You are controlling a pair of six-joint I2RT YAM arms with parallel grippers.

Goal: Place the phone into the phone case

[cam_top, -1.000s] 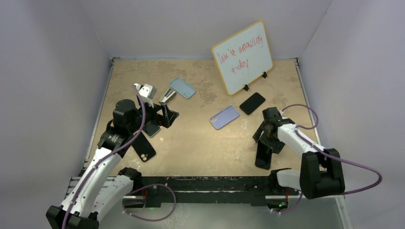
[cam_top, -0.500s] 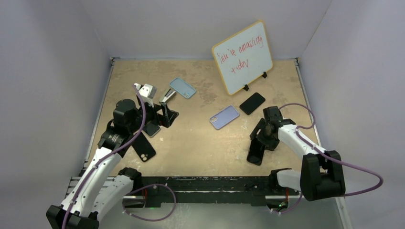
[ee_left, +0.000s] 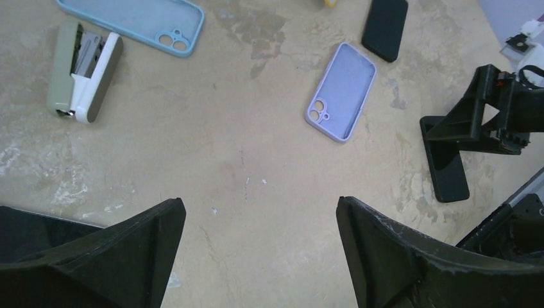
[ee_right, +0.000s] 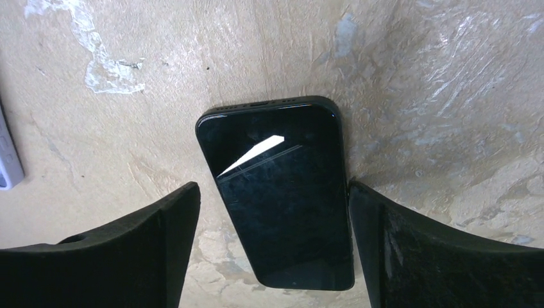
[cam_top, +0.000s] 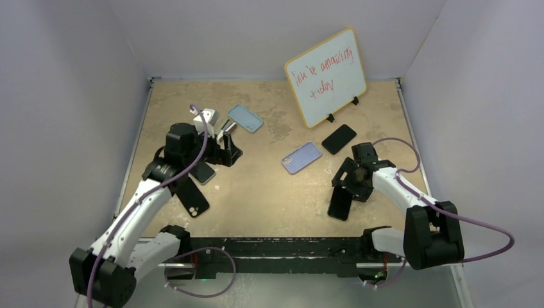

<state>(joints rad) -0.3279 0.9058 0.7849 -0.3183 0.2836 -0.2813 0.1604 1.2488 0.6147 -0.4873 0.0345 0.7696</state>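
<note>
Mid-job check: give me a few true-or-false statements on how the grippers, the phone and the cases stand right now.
1. The right gripper is open, with one jaw on each side of a black phone lying flat on the table. True.
2. The lilac case has a phone in it. False: it lies empty, away from both grippers.
3. The left gripper is shut on the stapler. False: its jaws stand wide open with nothing between them, and the stapler lies on the table beside the light blue case.
4. A whiteboard with red writing stands at the far right of the table. True.
</note>
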